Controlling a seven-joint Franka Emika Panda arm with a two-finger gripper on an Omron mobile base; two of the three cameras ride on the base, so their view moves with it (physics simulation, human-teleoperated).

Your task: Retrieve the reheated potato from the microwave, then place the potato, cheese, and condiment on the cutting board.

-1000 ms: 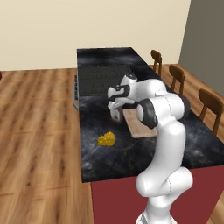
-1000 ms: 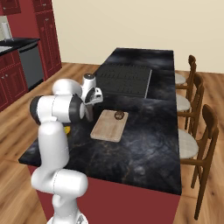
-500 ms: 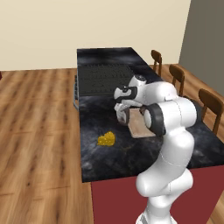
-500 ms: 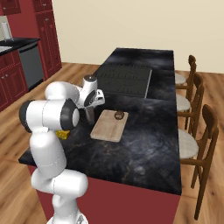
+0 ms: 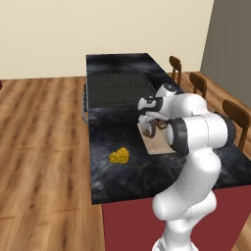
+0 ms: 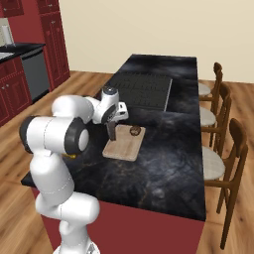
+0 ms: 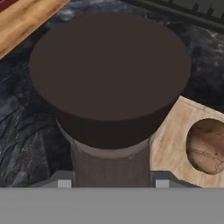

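My gripper (image 6: 111, 126) is shut on the condiment (image 6: 111, 133), a grey-brown bottle with a dark cap (image 7: 109, 65), held upright at the left far corner of the cutting board (image 6: 124, 149). Whether the bottle's base touches the board I cannot tell. In the hand view the cap looms large, with the finger pads (image 7: 61, 180) on both sides of the body. The round brown potato (image 6: 134, 130) lies on the board, just right of the bottle, also the potato (image 7: 205, 146). The yellow cheese (image 5: 119, 156) lies on the black counter left of the board (image 5: 158, 144). The microwave is out of view.
A dark ridged cooktop (image 6: 141, 89) lies beyond the board on the black island counter (image 6: 163, 173). Three wooden stools (image 6: 218, 163) line the island's right side. Dark red cabinets (image 6: 20, 74) stand far left. The counter's left edge runs close by the cheese.
The hand has carried the bottle rightward from over the bare counter to the board's corner, beside the potato. Cheese and potato have not moved.
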